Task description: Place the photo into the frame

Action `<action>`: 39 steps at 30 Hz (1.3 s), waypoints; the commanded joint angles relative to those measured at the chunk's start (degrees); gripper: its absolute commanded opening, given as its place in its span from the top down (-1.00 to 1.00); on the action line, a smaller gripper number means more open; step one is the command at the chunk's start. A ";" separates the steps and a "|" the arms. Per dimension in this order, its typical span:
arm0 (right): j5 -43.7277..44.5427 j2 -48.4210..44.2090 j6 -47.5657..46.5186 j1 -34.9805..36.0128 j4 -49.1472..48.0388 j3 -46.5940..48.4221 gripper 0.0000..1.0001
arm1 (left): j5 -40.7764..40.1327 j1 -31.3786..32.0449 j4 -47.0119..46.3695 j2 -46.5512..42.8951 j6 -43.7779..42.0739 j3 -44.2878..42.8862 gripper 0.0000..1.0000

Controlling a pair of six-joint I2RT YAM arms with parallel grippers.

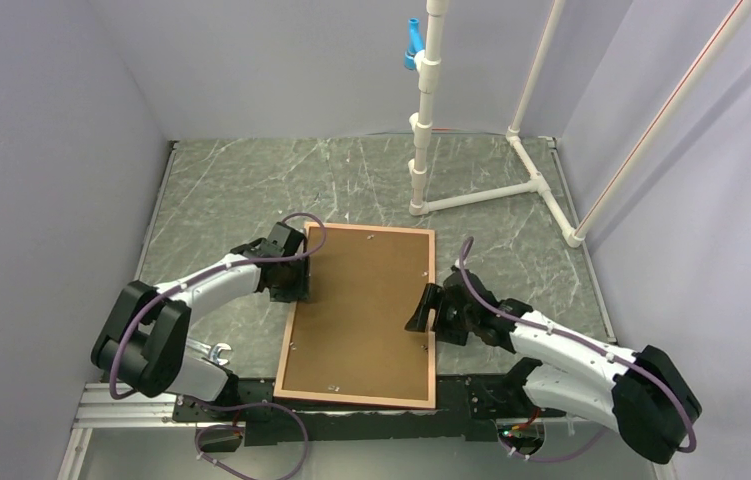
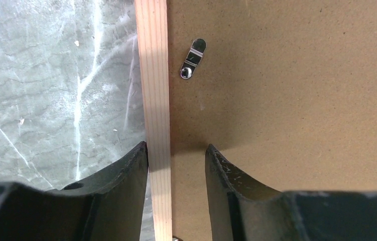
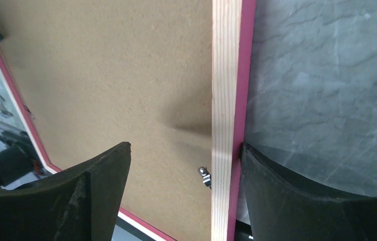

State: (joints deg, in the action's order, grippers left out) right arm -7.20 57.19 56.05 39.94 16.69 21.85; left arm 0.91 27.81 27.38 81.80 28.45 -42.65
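The frame [image 1: 351,399] lies face down on the marbled table, its pinkish-red border around a plain brown backing board [image 1: 366,305]. The photo is not in view. My left gripper [image 1: 296,280] is open astride the frame's left wooden rail [image 2: 157,90]: one finger is outside against the rail, the other over the board [image 2: 286,100]. A metal turn clip [image 2: 193,58] sits just ahead of it. My right gripper [image 1: 426,310] is open astride the right rail [image 3: 225,75]: its outer finger touches the red edge, its inner finger stands wide over the board. A clip [image 3: 205,175] shows between its fingers.
A white PVC pipe stand [image 1: 421,150] with a blue fitting rises at the back, its feet spreading to the right. Grey walls close in on three sides. The frame's near edge reaches over the arm-base rail [image 1: 131,405].
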 commanded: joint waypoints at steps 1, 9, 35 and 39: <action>-9.40 -2.03 9.66 8.34 -2.33 4.41 -0.58 | 8.46 1.66 -1.20 -0.40 -0.95 1.10 0.26; -4.99 -6.56 18.06 19.56 -1.73 1.83 -0.58 | 9.73 2.98 2.13 0.72 -2.75 -3.20 0.23; 11.40 -0.55 5.94 26.32 12.06 16.04 -0.99 | -0.70 4.46 3.70 4.46 -5.36 -12.17 -0.14; 10.32 -2.78 -2.94 18.10 15.52 18.08 -0.99 | -6.71 4.51 6.70 -2.02 -4.44 -10.32 -0.40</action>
State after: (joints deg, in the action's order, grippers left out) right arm 5.89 57.65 60.25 63.83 36.69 33.50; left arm -3.09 31.59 36.62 87.33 22.44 -52.40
